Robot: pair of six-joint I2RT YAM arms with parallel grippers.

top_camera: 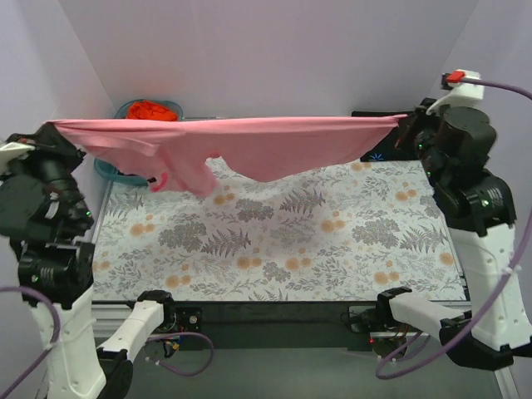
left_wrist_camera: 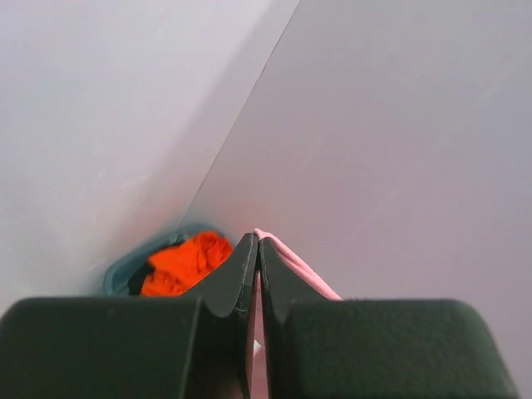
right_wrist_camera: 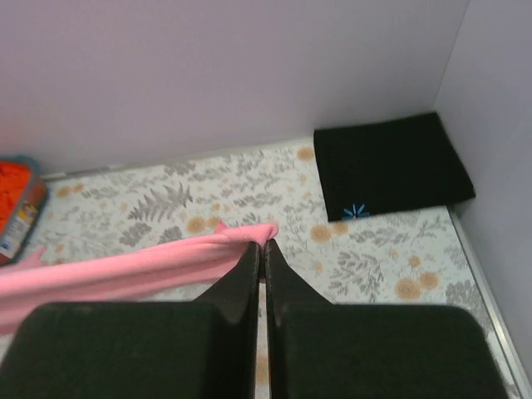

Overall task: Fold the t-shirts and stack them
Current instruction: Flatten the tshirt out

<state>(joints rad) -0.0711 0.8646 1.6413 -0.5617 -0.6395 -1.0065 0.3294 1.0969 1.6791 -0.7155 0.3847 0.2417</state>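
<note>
- The pink tee [top_camera: 249,141] hangs in the air above the tabletop [top_camera: 274,249], stretched wide between the two hands, with its upper edge pulled into an almost straight line from left to right
- Its cloth is soft, plain and light pink; the middle sags in a shallow curve, and toward the left a sleeve [top_camera: 184,176] droops lower in a bunched fold
- The left hand [left_wrist_camera: 256,243] is clenched on one end of the pink tee, and a strip of pink shows beside its closed fingers
- The right hand [right_wrist_camera: 263,247] is clenched on the other end, where the cloth is gathered into a thick roll that runs off to the left from the fingertips
- The black tee [right_wrist_camera: 391,162] lies flat on the tabletop in the far right corner, folded into a neat rectangle, with a small blue logo [right_wrist_camera: 356,211] at its near left corner
- The orange-red tee [top_camera: 151,110] sits crumpled in a teal basket [top_camera: 108,170] at the far left corner, partly behind the pink tee's left end
- The tabletop carries a print of grey ferns and orange flowers
- Pale lilac walls [top_camera: 274,58] close it in at the back and on both sides
</note>
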